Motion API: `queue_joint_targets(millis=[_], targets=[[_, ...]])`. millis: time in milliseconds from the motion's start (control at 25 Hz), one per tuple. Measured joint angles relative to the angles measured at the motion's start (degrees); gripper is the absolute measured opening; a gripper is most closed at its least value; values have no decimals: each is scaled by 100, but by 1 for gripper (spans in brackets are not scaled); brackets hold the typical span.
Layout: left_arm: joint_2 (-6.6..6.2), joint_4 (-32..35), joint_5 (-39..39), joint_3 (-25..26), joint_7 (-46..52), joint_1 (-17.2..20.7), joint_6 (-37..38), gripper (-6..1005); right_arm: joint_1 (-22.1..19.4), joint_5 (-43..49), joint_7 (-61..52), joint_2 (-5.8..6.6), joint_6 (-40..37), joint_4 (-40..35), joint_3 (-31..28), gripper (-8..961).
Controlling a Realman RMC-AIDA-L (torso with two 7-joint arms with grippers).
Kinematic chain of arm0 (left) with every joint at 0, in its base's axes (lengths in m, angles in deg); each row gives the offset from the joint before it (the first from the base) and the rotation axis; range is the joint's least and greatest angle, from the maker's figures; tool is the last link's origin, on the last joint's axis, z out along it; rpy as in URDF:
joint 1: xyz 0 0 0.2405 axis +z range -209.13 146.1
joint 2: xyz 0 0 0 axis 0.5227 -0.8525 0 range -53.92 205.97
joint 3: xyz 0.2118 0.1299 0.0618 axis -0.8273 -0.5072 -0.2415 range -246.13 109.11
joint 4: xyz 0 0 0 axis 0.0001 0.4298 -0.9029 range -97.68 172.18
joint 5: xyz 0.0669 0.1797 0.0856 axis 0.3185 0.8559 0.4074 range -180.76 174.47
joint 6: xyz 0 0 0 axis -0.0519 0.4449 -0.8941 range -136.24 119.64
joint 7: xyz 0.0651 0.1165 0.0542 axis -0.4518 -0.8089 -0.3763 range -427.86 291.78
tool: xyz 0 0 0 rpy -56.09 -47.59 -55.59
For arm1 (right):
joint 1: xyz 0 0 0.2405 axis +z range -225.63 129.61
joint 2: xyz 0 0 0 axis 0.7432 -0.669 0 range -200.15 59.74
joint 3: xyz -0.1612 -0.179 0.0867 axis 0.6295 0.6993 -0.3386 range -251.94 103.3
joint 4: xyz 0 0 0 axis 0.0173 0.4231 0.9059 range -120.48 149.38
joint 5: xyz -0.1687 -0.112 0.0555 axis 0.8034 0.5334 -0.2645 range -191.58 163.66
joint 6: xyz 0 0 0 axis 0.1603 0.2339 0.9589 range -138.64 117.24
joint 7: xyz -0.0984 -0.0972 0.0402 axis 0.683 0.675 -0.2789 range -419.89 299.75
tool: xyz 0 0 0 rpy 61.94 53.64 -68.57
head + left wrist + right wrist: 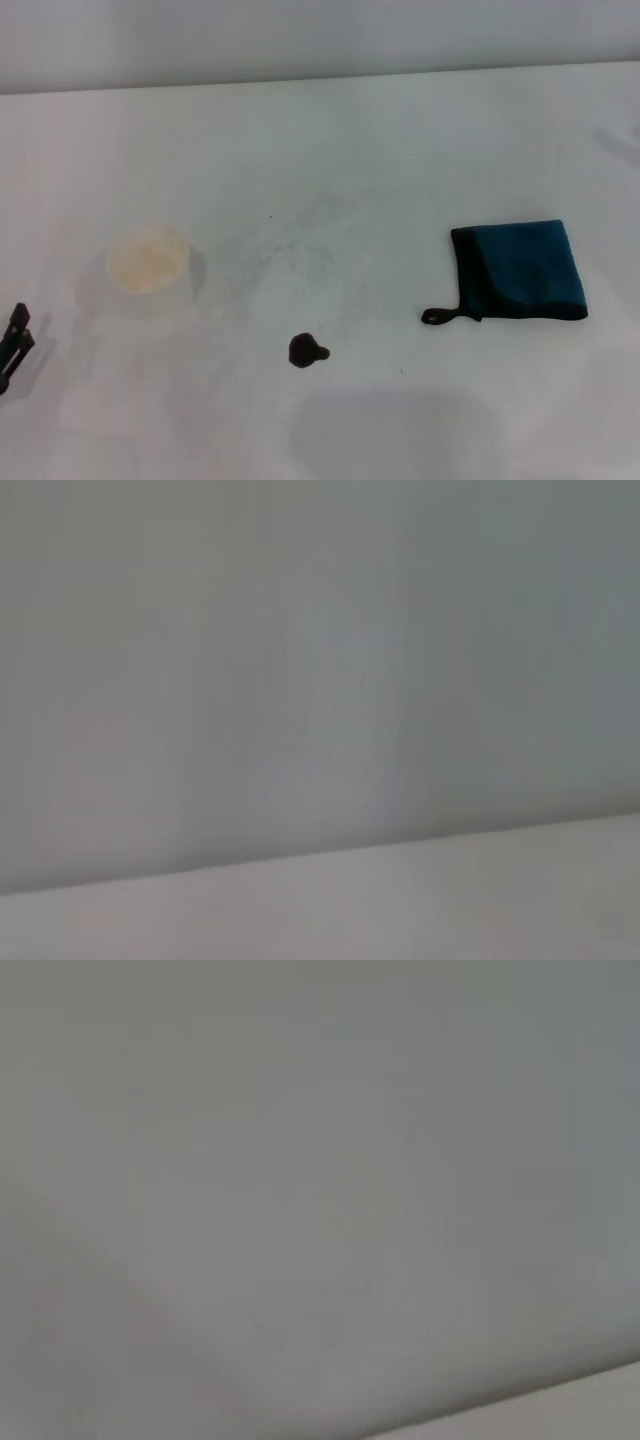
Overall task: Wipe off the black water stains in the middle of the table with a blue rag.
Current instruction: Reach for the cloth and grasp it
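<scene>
The black water stains (307, 350) show as one small dark blob with a side lobe on the white table (330, 150), a little in front of its middle. The blue rag (522, 270) lies flat to the right of the blob, folded square with black edging and a small black loop at its near left corner. My left gripper (14, 345) peeks in at the far left edge of the head view, well away from both. The right gripper is out of view. Both wrist views show only plain grey surface.
A round pale cream disc or shallow cup (148, 259) sits on the table at the left, between the left gripper and the blob. Faint grey smudges mark the tabletop's middle. The table's far edge runs along the top of the head view.
</scene>
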Motion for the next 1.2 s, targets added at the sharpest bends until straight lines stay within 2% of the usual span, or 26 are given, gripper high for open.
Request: queue_joint_targets(millis=[160, 280, 360, 440, 560, 640, 800, 880, 1040, 1120, 1200], targets=[[-4, -93, -40, -1, 8, -101, 10, 879, 535, 860, -727, 321, 1045, -262, 0, 842], [-10, -172, -68, 2, 9, -206, 11, 879, 1026, 1576, -1103, 460, 1763, -425, 1, 843], [-10, -212, -89, 6, 10, -286, 11, 879, 1364, 2116, -1366, 468, 2187, -534, 8, 844], [-9, -244, -114, 8, 10, -373, 12, 879, 1614, 2618, -1553, 406, 2459, -670, 16, 844], [-9, -269, -133, 8, 0, -503, 12, 879, 1933, 3492, -1811, 208, 2770, -941, 32, 844], [-9, -277, -133, 8, -12, -584, 12, 879, 2095, 4134, -2002, 33, 2864, -1190, 60, 844], [-9, -314, -133, 8, -18, -721, 11, 879, 2269, 5465, -2200, -501, 2955, -1822, 78, 845], [-9, -331, -133, 8, -22, -751, 12, 880, 2387, 6122, -2243, -830, 2980, -2040, 81, 845], [-9, -344, -215, 7, -54, -791, 40, 880, 2494, 6894, -2320, -1313, 2903, -2135, 166, 845], [-9, -344, -283, 8, -85, -804, 69, 880, 2470, 6994, -2513, -1423, 2794, -2105, 438, 845], [-9, -344, -343, 8, -136, -816, 85, 880, 2371, 7001, -2964, -1442, 2595, -2061, 1084, 845]])
